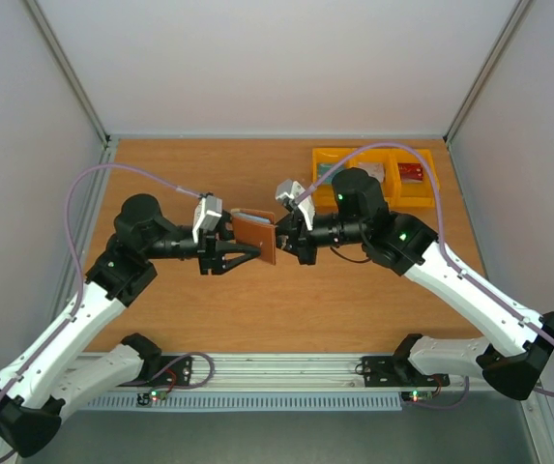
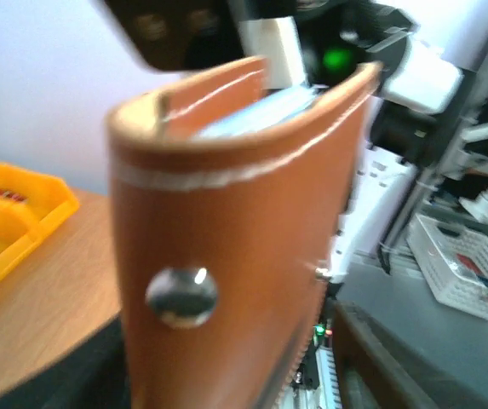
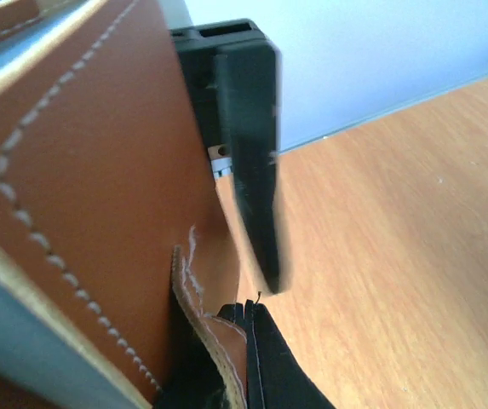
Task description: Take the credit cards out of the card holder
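The brown leather card holder (image 1: 255, 235) hangs above the middle of the table between my two grippers. In the left wrist view it fills the frame, with its snap stud (image 2: 181, 296) facing the camera and pale blue-grey edges (image 2: 261, 111) showing in its open top; I cannot tell lining from credit cards there. My left gripper (image 1: 236, 257) has its fingers spread at the holder's near left edge. My right gripper (image 3: 255, 317) is shut, with the holder's leather tab (image 3: 214, 336) pinched at its tips. A red credit card (image 1: 411, 173) lies in a yellow bin (image 1: 429, 193).
Three joined yellow bins stand at the back right of the wooden table (image 1: 180, 309), the middle bin (image 1: 325, 158) holding a whitish card (image 1: 374, 172). A black finger of the left gripper (image 3: 252, 153) stands close behind the holder in the right wrist view. White walls enclose the table.
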